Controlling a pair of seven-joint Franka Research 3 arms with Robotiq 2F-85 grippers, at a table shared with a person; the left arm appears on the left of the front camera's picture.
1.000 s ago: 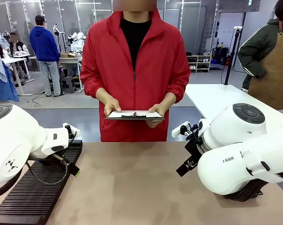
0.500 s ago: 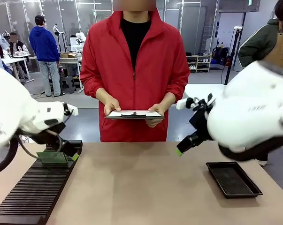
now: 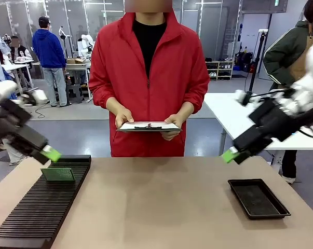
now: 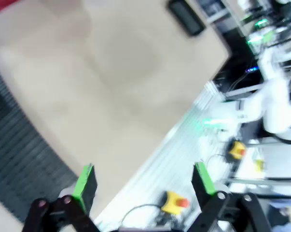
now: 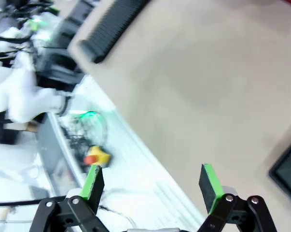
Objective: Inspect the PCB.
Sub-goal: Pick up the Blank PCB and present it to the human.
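The PCB [image 3: 57,174], a small green board, stands upright on the far end of the black ribbed rack [image 3: 37,212] at the table's left. My left gripper [image 3: 50,154] hovers just above and left of it, apart from it. In the left wrist view this gripper [image 4: 144,181] is open with nothing between its green pads. My right gripper [image 3: 230,154] hangs over the table's right side, above the black tray [image 3: 258,197]. It is also open and empty in the right wrist view [image 5: 151,181].
A person in a red jacket stands at the far edge holding a white clipboard [image 3: 148,126] in both hands. The rack [image 5: 114,21] and a corner of the tray [image 5: 287,166] also show in the blurred right wrist view. Bare tabletop [image 3: 156,207] lies between the rack and the tray.
Both arms have lifted and swung outward, away from the table's middle. The left gripper has drawn up and left from the PCB, which stays on the rack. The tray has come into view.
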